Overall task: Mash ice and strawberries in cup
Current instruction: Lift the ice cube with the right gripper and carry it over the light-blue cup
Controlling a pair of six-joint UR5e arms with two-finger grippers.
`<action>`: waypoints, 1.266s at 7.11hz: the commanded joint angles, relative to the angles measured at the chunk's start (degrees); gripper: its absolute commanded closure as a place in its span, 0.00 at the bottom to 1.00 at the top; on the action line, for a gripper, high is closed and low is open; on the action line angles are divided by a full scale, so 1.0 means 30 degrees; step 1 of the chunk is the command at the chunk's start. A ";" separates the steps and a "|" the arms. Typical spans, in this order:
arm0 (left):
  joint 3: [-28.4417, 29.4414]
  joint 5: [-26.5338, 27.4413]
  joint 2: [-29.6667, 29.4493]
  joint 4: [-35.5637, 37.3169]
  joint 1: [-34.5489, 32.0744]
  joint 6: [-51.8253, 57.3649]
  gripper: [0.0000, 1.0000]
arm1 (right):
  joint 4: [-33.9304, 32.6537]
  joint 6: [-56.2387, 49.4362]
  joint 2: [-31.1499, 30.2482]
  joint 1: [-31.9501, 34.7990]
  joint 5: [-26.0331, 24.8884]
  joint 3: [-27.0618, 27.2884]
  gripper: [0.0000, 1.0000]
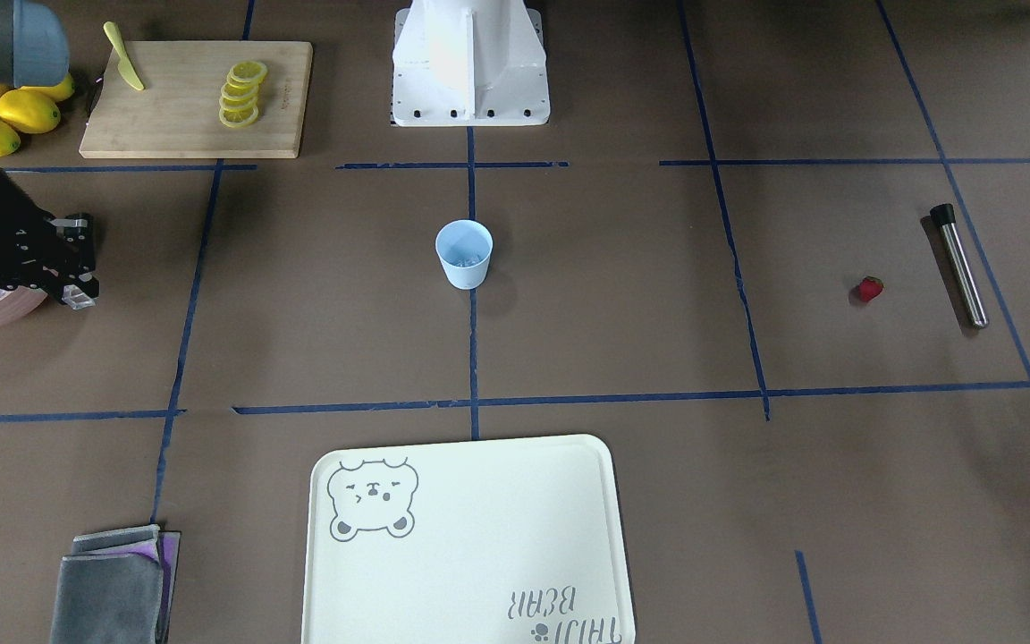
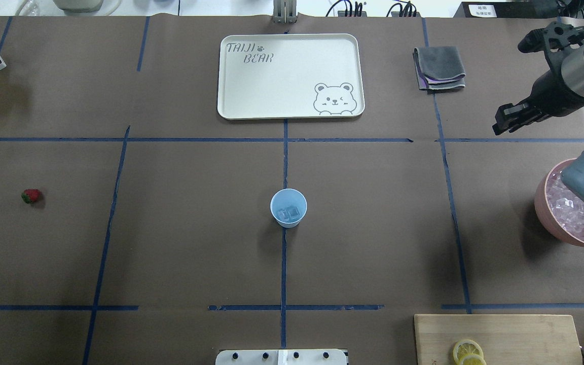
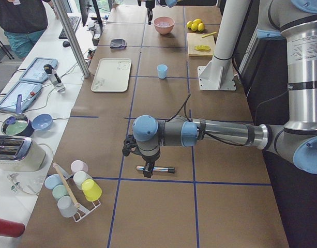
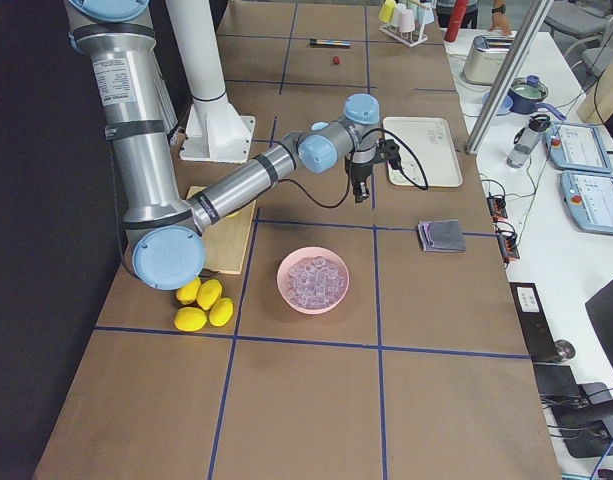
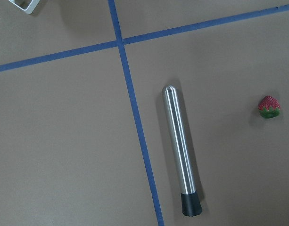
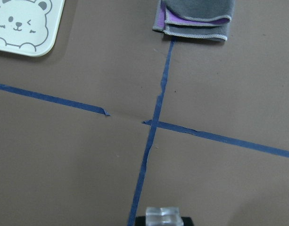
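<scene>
Ice-loading step; strawberry not in yet

Left gripper [image 3: 146, 172] hangs over the muddler [image 5: 181, 150], can't tell its grip; strawberry [image 2: 31, 195] lies far left; cup [image 2: 288, 208] sits centre with ice [image 2: 289, 213] inside; right gripper [image 1: 77, 291] pinches an ice cube [image 6: 163, 217] by the bowl [image 2: 543, 213]; you'd want it over the cup next, then let go.

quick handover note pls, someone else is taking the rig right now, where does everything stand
Right gripper: shut on one clear ice cube, raised beside the pink bowl of ice.
Left gripper: above the silver metal rod with a black tip, which lies on the table; open or shut cannot be told.
Light blue plastic cup: upright at the table's centre, a few ice cubes inside.
Small red strawberry: on the table near the rod, not in the cup.
Done: some ice is in the cup.
Left: drop in the held cube, add the strawberry, mash.
</scene>
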 commanded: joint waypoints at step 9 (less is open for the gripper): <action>-0.0017 0.0000 -0.0002 -0.0099 0.0028 0.0000 0.00 | -0.3595 1.0398 1.0935 -0.7381 -0.5139 -0.4212 1.00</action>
